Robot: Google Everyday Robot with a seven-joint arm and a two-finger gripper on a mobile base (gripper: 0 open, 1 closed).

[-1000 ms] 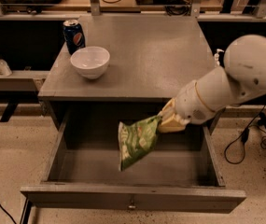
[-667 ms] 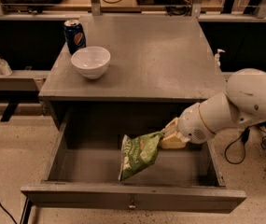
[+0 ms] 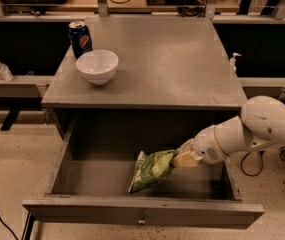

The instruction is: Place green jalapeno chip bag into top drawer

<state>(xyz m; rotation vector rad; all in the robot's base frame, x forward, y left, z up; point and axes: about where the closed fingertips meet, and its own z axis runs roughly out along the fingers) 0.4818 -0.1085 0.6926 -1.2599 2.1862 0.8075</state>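
Note:
The top drawer (image 3: 142,211) is pulled open under the grey table, its front panel with a small metal knob facing me. The green jalapeno chip bag (image 3: 151,170) hangs inside the drawer, its lower end near the drawer floor at the middle. My gripper (image 3: 181,158) is inside the drawer at the right of centre and is starting to open at the bag's upper right corner. The white arm comes in from the right, over the drawer's right wall.
On the tabletop (image 3: 172,64) a white bowl (image 3: 97,66) stands at the left front, with a blue soda can (image 3: 80,38) behind it. Shelving and cables lie behind the table. A black cable runs on the floor at the lower left.
My gripper has moved down and a little right, lowering the bag from above the drawer opening to deep inside it, close to the drawer floor.

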